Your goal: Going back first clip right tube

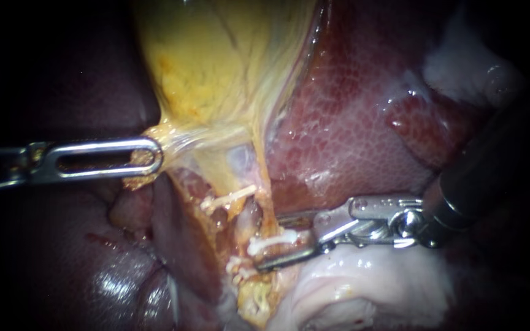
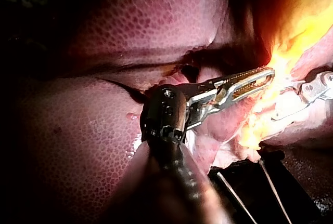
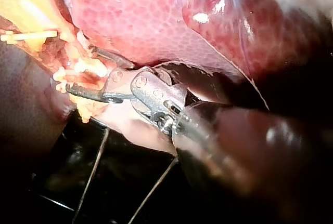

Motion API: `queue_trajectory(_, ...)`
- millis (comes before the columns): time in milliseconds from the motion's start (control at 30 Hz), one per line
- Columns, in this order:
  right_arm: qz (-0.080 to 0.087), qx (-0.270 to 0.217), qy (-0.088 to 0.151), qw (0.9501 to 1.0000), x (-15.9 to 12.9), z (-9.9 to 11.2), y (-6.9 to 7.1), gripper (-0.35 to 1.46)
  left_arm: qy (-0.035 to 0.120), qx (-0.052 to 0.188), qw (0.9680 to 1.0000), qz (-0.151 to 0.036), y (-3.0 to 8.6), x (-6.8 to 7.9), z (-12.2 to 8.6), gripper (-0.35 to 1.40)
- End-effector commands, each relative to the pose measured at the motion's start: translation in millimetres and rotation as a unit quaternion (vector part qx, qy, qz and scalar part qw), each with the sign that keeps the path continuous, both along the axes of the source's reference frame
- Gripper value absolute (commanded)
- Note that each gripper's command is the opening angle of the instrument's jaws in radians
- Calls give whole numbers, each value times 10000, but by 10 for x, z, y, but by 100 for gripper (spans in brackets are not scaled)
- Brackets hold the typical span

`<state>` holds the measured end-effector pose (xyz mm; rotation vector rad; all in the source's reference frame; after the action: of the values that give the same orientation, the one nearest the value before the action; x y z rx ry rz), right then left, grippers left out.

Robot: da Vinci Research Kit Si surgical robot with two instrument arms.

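Left instrument (image 1: 149, 157) is clamped on the yellow gallbladder (image 1: 216, 79) edge, holding it taut. In the middle, a white clip (image 1: 278, 239) sits across the right tube (image 1: 251, 217). Right instrument (image 1: 270, 244) has its jaws wide apart, straddling that clip below the liver (image 1: 351, 135).

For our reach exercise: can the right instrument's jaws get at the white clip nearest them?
Probably yes. The right instrument has open jaws flanking that clip, with nothing visible between. The left instrument holds the gallbladder off to the side.
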<state>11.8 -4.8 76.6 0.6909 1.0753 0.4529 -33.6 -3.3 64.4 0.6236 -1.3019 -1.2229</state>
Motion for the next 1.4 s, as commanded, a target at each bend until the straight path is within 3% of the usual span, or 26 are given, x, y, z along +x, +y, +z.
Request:
queue_trajectory(33,-12,-1,12,10000,-4,-5,3,60,0,0,10000,0,0,0,0,-35)
queue_trajectory(267,-11,-83,271,9996,-38,-64,32,59,0,-1,10000,1,0,0,0,-35)
queue_trajectory(500,256,-277,561,9977,-64,-132,75,58,3,-4,10000,-3,0,-1,1,-35)
queue_trajectory(633,377,-337,610,9969,-77,-151,88,58,5,-4,10000,-6,0,-3,1,-35)
queue_trajectory(833,440,-320,652,9964,-87,-154,91,58,35,-39,10000,-40,-6,-15,10,-35)
queue_trajectory(1000,441,-322,651,9964,-87,-154,90,58,78,-71,9999,26,-12,-44,34,-35)
queue_trajectory(1200,442,-326,650,9964,-86,-154,89,59,147,-73,9998,145,-11,-83,63,-35)
queue_trajectory(1400,447,-329,647,9964,-84,-154,88,60,218,-79,9995,229,-17,-90,81,-35)
